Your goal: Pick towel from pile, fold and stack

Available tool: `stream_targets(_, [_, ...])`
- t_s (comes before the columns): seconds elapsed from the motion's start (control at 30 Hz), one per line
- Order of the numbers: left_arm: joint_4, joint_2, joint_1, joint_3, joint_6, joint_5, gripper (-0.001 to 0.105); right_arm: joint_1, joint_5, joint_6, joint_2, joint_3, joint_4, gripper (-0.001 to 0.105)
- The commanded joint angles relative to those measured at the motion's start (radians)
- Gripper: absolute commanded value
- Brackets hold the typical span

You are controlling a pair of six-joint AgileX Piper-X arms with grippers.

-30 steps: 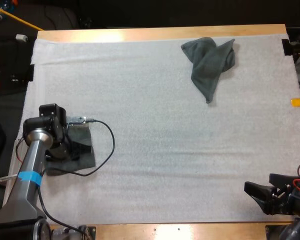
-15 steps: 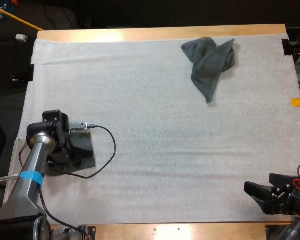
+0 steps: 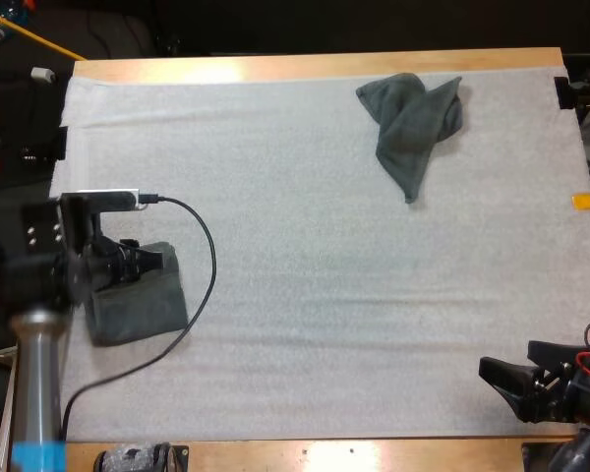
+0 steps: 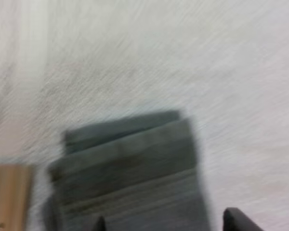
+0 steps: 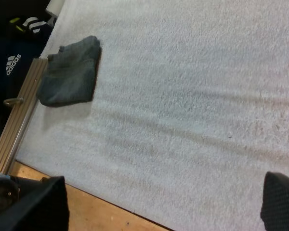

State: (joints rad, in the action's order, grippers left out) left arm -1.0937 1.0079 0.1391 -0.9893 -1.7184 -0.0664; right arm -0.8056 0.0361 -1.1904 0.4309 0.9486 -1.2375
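A folded dark grey-green towel stack (image 3: 138, 307) lies flat at the mat's left edge, its layers visible as stepped bands (image 4: 130, 166). My left gripper (image 3: 149, 264) hovers well above the stack's far side, open, its two fingertips (image 4: 236, 219) apart with nothing between them. A crumpled towel (image 3: 413, 123) sits alone at the far right of the mat. My right gripper (image 3: 506, 382) hangs high near the table's front right corner, open and empty, facing across the mat toward the folded stack (image 5: 70, 74).
The white mat (image 3: 305, 256) covers most of the wooden table (image 3: 324, 65). A metal rail (image 5: 17, 125) runs along the table's left side next to the folded stack.
My left arm has lifted higher over the folded stack. The right arm and the crumpled towel have not moved.
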Motion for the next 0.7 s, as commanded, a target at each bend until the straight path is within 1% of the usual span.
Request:
stream_targets(0.0, [-0.005,-0.046,-0.004,-0.005,-0.008,-0.045,0.049,-0.002,0.005,-0.004,-0.001,0.007,0.008,0.078])
stream_targets(0.07, [-0.005,-0.116,-0.004,-0.005,-0.008,-0.07,0.049,-0.002,-0.004,-0.006,-0.001,0.007,0.008,0.078])
stream_targets(0.23, [-0.005,-0.258,-0.004,-0.005,-0.012,-0.073,0.049,-0.002,-0.059,-0.006,0.005,-0.016,0.037,0.078])
stream_targets(0.3, [-0.008,-0.305,-0.004,-0.005,-0.012,-0.108,0.049,-0.002,-0.063,-0.011,0.014,-0.04,0.083,0.078])
stream_targets(0.37, [-0.014,-0.336,-0.004,-0.005,-0.017,-0.132,0.049,-0.002,-0.065,-0.013,0.032,-0.059,0.129,0.078])
stream_targets(0.47, [-0.033,-0.37,-0.004,-0.005,-0.047,-0.136,0.049,-0.002,-0.083,-0.028,0.076,-0.076,0.189,0.078])
stream_targets(0.57, [-0.054,-0.392,-0.005,-0.005,-0.05,-0.149,0.049,-0.002,-0.086,-0.071,0.135,-0.076,0.246,0.078])
stream_targets(0.67, [-0.06,-0.412,-0.023,-0.005,-0.055,-0.152,0.049,0.004,-0.086,-0.084,0.194,-0.076,0.302,0.078])
